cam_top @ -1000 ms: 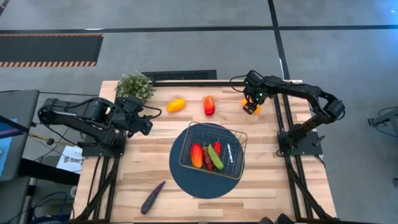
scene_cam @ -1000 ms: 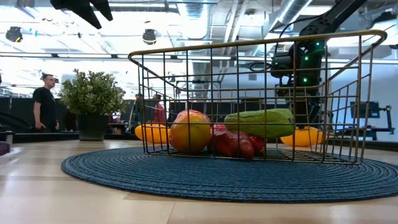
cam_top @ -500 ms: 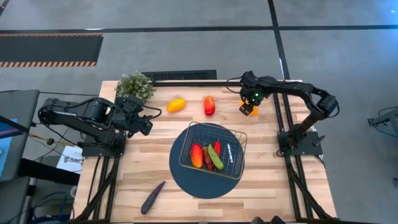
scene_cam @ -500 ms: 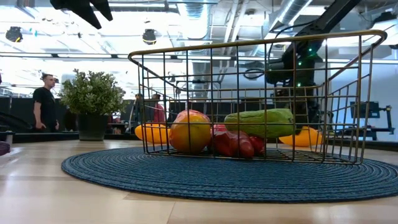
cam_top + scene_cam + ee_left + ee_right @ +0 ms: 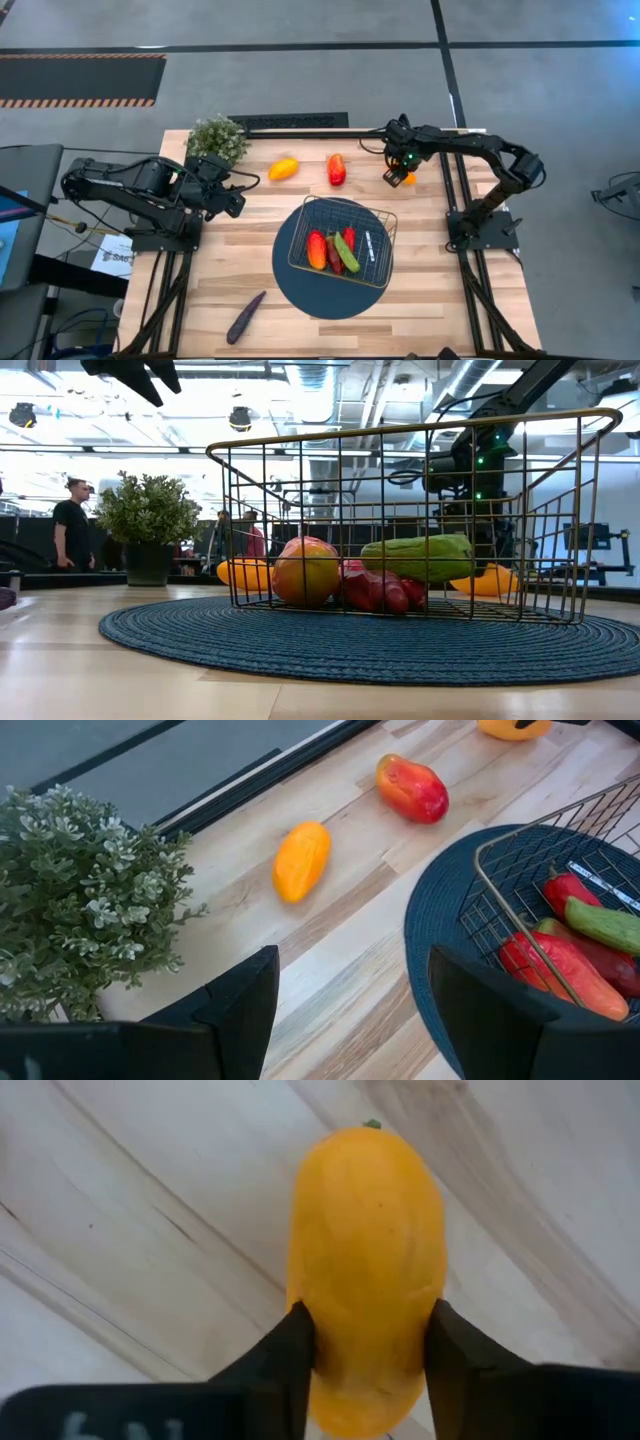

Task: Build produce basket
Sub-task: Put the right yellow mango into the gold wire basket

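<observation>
Your right gripper (image 5: 365, 1342) is clamped on an orange pepper (image 5: 366, 1260) at the far right of the table (image 5: 230, 270). The basket (image 5: 341, 240) (four vegetables inside) sits mid-table. Your left gripper (image 5: 350, 1010) waits spread apart, far left.

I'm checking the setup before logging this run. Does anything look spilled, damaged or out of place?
Nothing looks spilled or damaged. The basket sits square on the blue mat. Only the purple vegetable lies alone near the table's front edge, far from the other loose produce at the back.
</observation>
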Robot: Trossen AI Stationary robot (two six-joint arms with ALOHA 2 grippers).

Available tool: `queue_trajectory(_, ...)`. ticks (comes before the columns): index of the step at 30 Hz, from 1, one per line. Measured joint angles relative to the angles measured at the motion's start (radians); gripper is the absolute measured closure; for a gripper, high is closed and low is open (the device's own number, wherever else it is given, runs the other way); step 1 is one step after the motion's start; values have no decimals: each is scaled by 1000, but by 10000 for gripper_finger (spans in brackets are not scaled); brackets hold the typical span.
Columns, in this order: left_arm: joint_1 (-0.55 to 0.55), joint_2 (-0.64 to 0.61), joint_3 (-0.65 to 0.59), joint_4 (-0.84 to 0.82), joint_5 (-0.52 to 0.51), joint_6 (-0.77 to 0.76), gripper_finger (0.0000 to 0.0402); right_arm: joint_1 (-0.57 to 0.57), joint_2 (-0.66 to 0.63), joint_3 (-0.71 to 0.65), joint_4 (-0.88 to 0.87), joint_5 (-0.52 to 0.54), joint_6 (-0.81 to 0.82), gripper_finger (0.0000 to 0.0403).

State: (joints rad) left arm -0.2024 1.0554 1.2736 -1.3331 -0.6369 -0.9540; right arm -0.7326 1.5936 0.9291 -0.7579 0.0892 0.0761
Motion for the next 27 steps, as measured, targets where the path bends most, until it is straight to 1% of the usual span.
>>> queue_trajectory(3,0,0,0,0,1,10,162,0,-1,1,-16,-10,20,282)
queue_trajectory(7,0,0,0,-1,16,10,162,0,-2,5,-29,-13,57,282)
queue_trajectory(11,0,0,0,-2,30,11,162,5,2,50,-105,-26,67,282)
queue_trajectory(15,0,0,0,-3,34,17,162,23,-13,149,-189,-24,75,282)
queue_trajectory(20,0,0,0,-3,39,34,162,78,-65,297,-280,-18,106,282)
queue_trajectory(23,0,0,0,-3,39,34,162,135,-104,390,-329,-15,145,282)
queue_trajectory(27,0,0,0,-3,39,41,162,246,-151,499,-364,-15,210,282)
